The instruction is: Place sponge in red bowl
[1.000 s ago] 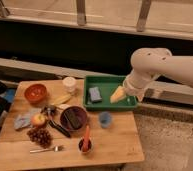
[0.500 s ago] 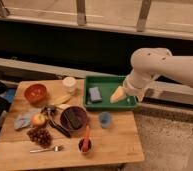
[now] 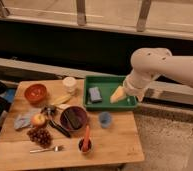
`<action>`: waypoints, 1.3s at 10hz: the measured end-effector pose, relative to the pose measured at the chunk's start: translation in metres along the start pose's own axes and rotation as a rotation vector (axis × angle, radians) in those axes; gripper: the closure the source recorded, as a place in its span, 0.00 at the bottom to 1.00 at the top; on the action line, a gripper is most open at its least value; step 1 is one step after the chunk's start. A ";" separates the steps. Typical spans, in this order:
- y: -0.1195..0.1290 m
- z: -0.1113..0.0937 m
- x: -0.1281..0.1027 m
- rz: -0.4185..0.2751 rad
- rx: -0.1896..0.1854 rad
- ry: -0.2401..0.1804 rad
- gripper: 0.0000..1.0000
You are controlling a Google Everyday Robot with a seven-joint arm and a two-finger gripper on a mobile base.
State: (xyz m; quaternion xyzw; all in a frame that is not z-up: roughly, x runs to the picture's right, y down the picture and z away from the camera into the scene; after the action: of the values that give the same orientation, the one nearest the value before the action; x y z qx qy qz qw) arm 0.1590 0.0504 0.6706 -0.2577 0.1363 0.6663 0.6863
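The sponge (image 3: 95, 94) is a small blue-grey block lying in the left half of a green tray (image 3: 106, 79) at the table's back right. The red bowl (image 3: 35, 93) stands at the table's back left with nothing visible in it. My gripper (image 3: 117, 95) is a pale yellow wedge at the end of the white arm. It hangs well above the right half of the tray, a short way right of the sponge and apart from it.
Between tray and red bowl stand a white cup (image 3: 69, 84) and a yellow item (image 3: 61, 100). Nearer the front are a purple bowl (image 3: 73, 118), a blue cup (image 3: 105, 119), an apple (image 3: 38, 120), grapes (image 3: 40, 135), a fork (image 3: 46, 148) and a grey cloth (image 3: 24, 120).
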 end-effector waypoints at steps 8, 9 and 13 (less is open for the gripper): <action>0.000 -0.010 -0.029 -0.072 0.123 -0.066 0.20; 0.006 -0.006 -0.041 -0.090 0.145 -0.082 0.20; 0.039 0.013 -0.105 -0.127 0.156 -0.145 0.20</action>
State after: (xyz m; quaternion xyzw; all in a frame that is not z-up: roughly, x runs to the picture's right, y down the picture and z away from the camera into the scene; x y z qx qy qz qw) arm 0.1111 -0.0317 0.7306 -0.1627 0.1213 0.6258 0.7531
